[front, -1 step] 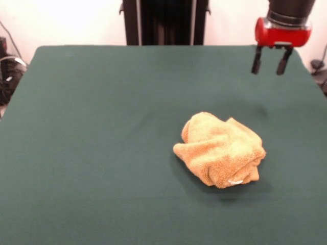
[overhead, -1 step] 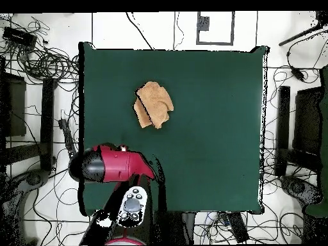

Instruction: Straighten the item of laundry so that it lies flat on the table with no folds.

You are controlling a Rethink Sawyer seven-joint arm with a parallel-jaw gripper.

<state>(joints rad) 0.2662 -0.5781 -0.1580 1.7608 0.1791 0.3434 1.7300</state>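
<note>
While the gripper [front, -1 step: 269, 62] hangs above the far right part of the surface [front, -1 step: 102, 127] in the front view, its two dark fingers [front, -1 step: 256, 61] point straight down with a clear gap between them. The fingers are parted, hold nothing and touch nothing. They sit below a red wrist housing and a black cylindrical arm section that enters from the top edge. The fingertips are clear of the cloth and well apart from the item of laundry [front, -1 step: 220, 149].

The item of laundry is an orange-tan terry towel. It lies bunched in a rounded, crumpled heap, right of centre in the front view, with several folds overlapping one another. A small white tag shows at its lower near edge. In the overhead view the item of laundry [overhead, -1 step: 154, 104] sits in the upper left-centre part of the surface [overhead, -1 step: 211, 128], and the red and black arm [overhead, -1 step: 112, 164] reaches over the lower left corner; the gripper itself cannot be made out under the arm in that view.

The surface is a large rectangle covered in plain dark green cloth. It carries only the towel.

Around the surface, the overhead view shows a pale floor with many loose black cables [overhead, -1 step: 45, 61] on both sides, along with dark stands and equipment. In the front view, a dark upright column [front, -1 step: 164, 21] stands against a light wall behind the far edge.
</note>
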